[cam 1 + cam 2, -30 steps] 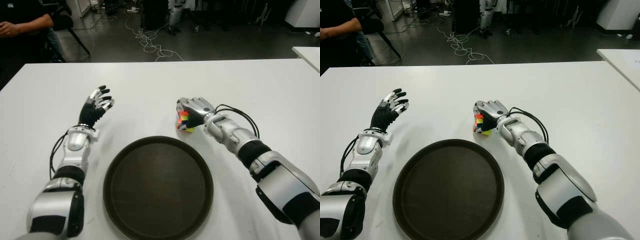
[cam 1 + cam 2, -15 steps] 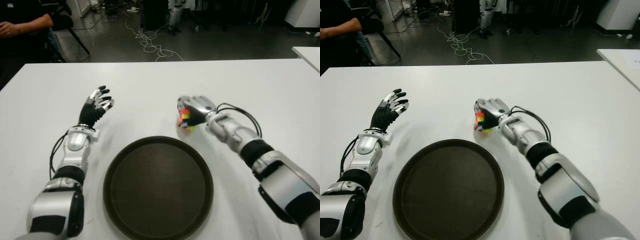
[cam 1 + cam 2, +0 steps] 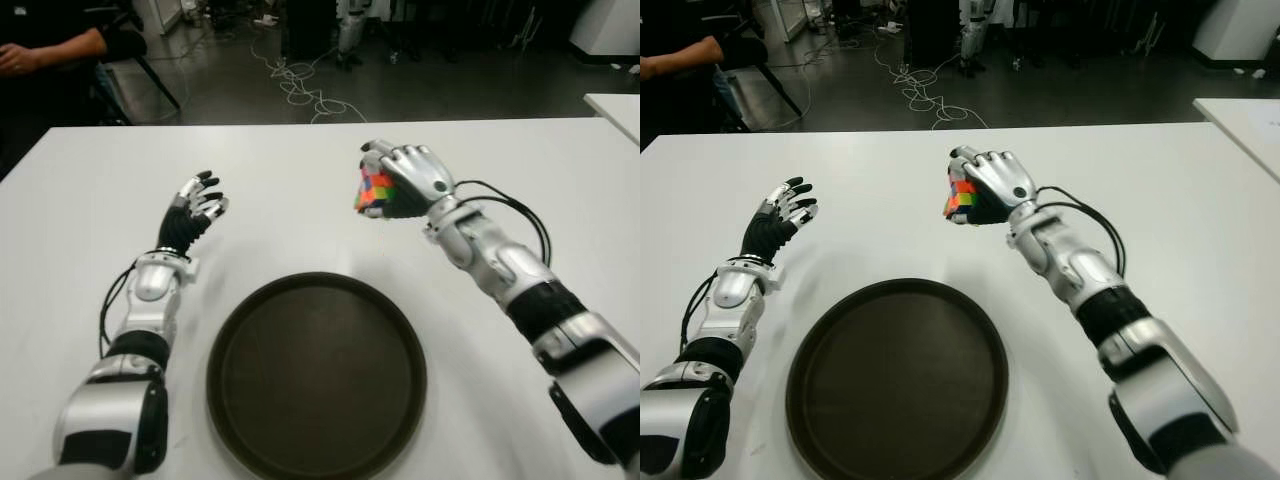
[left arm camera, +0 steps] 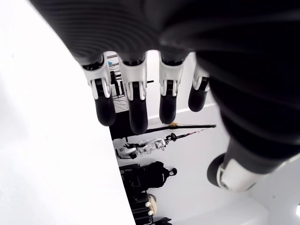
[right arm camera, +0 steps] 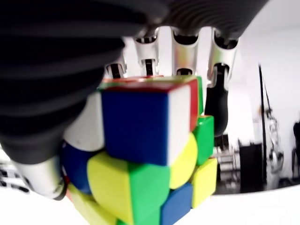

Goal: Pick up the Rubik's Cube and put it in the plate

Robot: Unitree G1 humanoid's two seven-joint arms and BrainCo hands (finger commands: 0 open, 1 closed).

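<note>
Counts, left eye view: one Rubik's Cube (image 3: 377,192), one plate (image 3: 316,372), two hands, two white tables (image 3: 300,170). Right hand (image 3: 405,180) is wrapped around the cube and holds it in the air above the table, beyond the plate's far rim. Versus a second ago the cube is off the tabletop: it sat low just past the rim then, and the hand has carried it up since. Plate is dark, round, empty, same spot. Left hand (image 3: 194,212) shows left of the plate, palm sideways, fingers spread, holding nothing, no change. A person's arm (image 3: 45,47) is at the far left edge past the table.

Right eye view: same layout; cube clear of the table, hand's fingers draped over its top.

Left wrist view: four fingertips (image 4: 104,108) hang loose and apart, thumb off to the side, nothing between them.

Right wrist view: cube fills the frame, blue, yellow and green tiles visible, fingers (image 5: 216,105) curled over its far side, thumb pressing the near side. Cube's layers look slightly twisted.
</note>
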